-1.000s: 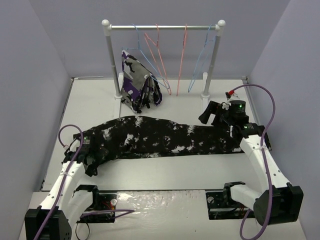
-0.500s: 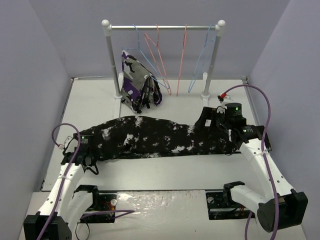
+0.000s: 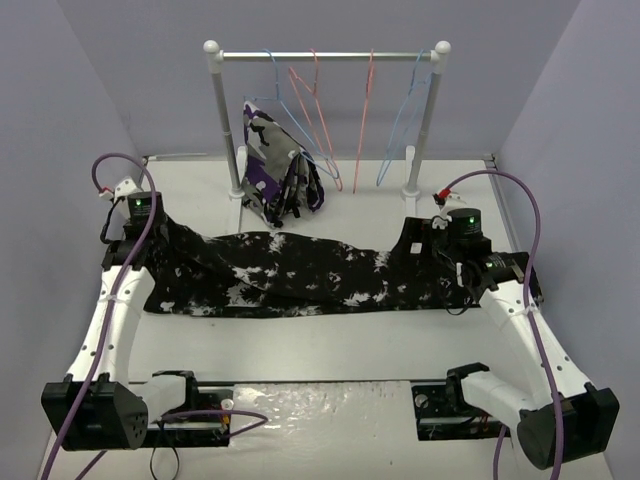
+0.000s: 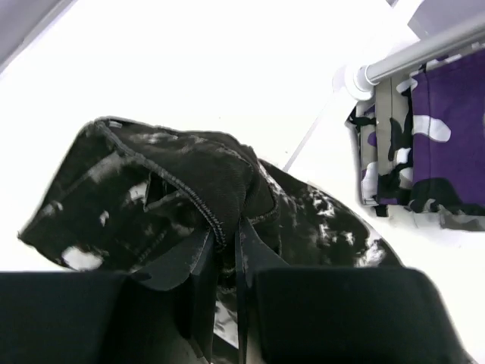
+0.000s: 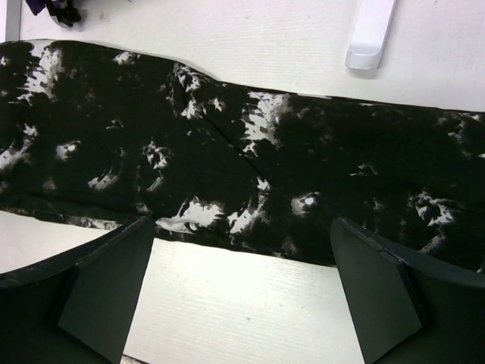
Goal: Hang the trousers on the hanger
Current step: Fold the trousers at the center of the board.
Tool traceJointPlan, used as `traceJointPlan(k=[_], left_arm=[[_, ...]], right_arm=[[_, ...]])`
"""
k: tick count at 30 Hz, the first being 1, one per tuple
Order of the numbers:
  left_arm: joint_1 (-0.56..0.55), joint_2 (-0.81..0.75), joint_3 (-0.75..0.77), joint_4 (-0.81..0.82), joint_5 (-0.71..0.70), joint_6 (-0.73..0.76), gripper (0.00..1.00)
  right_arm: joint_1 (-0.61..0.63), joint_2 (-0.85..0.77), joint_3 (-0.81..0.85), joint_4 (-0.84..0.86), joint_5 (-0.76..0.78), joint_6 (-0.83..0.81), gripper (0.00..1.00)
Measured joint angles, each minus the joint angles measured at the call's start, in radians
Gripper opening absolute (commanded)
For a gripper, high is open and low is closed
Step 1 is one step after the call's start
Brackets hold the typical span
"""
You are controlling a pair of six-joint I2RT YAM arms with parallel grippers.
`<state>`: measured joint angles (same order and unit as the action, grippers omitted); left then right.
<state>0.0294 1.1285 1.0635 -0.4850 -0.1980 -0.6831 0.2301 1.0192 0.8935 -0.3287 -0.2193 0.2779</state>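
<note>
Left tool point(image 4: 226, 246) is shut tight on a stitched edge at the left end of the trousers point(image 3: 300, 275), with a fold of black, white-splotched cloth pinched between its fingers. That end bunches up around the grip, probably so the cloth can be raised off the table point(image 3: 330, 340) without slipping.

Right tool point(image 5: 242, 227) hangs over the right end of the trousers with its jaws wide apart and holding nothing. The cloth lies directly below the gap. It looks placed to take this end, so the garment could be carried by both ends.

The trousers stretch left to right across the middle of the table, mostly flat, between the two tools.

Far behind them stands a rail point(image 3: 330, 55). A free light-blue hanger point(image 3: 403, 125) hangs near its right post, well apart from the trousers. Pink hangers point(image 3: 365, 110) hang mid-rail, and a purple patterned garment point(image 3: 275, 175) hangs at the left.
</note>
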Motion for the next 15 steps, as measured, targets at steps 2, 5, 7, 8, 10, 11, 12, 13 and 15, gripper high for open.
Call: traceJointPlan(k=[2, 5, 7, 8, 10, 11, 12, 13, 15], left_arm=[[0.055, 0.003, -0.049, 0.035, 0.041, 0.064, 0.00], [0.135, 0.010, -0.117, 0.057, 0.090, 0.130, 0.00], [0.188, 0.012, -0.164, 0.064, 0.117, 0.165, 0.00], [0.212, 0.013, -0.183, 0.064, 0.124, 0.179, 0.00], [0.249, 0.012, -0.216, 0.064, 0.129, 0.199, 0.00], [0.259, 0.012, -0.229, 0.063, 0.130, 0.207, 0.00], [0.267, 0.012, -0.241, 0.063, 0.129, 0.213, 0.02], [0.271, 0.012, -0.252, 0.064, 0.124, 0.215, 0.04], [0.276, 0.012, -0.277, 0.069, 0.104, 0.212, 0.09]], right_arm=[[0.000, -0.011, 0.000, -0.003, 0.008, -0.003, 1.00], [0.000, -0.023, 0.000, -0.012, 0.025, -0.008, 1.00], [0.000, -0.026, 0.000, -0.024, 0.044, -0.011, 1.00], [0.000, -0.026, 0.000, -0.032, 0.054, -0.011, 1.00], [0.000, -0.026, 0.000, -0.045, 0.075, -0.011, 1.00], [0.000, -0.026, 0.000, -0.051, 0.085, -0.011, 1.00], [0.000, -0.026, 0.000, -0.057, 0.093, -0.011, 1.00], [0.000, -0.026, 0.000, -0.060, 0.099, -0.010, 1.00], [0.000, -0.026, 0.000, -0.065, 0.110, -0.010, 1.00]])
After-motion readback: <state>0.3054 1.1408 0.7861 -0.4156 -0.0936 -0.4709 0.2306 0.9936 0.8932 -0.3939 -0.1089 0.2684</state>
